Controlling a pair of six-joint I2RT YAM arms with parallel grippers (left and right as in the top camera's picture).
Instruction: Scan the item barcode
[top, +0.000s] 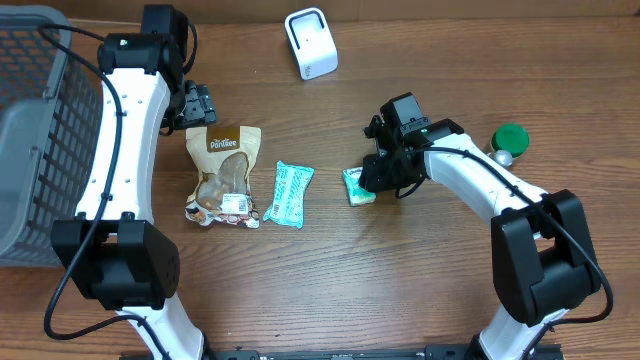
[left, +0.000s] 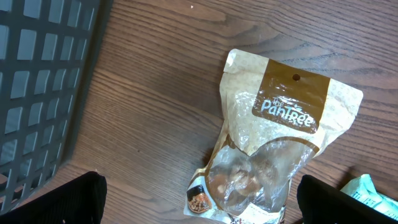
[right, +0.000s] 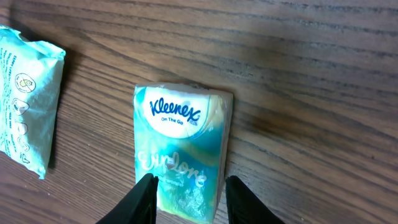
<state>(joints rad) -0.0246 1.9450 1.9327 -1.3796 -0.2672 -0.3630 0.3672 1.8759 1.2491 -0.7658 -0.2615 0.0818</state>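
**Kleenex flat on the table, right gripper straddling it**

The Kleenex (right: 180, 143) lies flat on the table (top: 400, 290), logo side up, right of the middle and under the right arm's wrist. The right gripper (right: 186, 199) is down at its near end, one fingertip on each long edge and the gap set narrow, about as wide as the pack. I honestly can't tell if the fingertips are squeezing it or just sitting beside it. From overhead the wrist covers half the pack (top: 358, 185), so no help there.

The table is brown wood grain, with a dark seam across the far side. Nothing of the room shows past the tabletop.

Hard to see: no barcode shows on the pack's upper face. The wrist view cuts off its near end between the fingers. There's a green lid (top: 511, 137) behind the right forearm with something grey touching it, and I can't make out what either one is.

Going outward, a teal packet (top: 288, 193) lies just left of the Kleenex, apart from it. Left of that is a tan pouch (top: 224, 175) with a clear window and "Pantree" printed on it, the two nearly touching at their near ends. The left gripper (top: 198, 103) hangs above the pouch's top edge, fingers spread wide and holding nothing. A grey basket (top: 30, 130) fills the left edge. The white scanner (top: 311, 43) stands at the far edge, well apart from the Kleenex, with bare wood between them.
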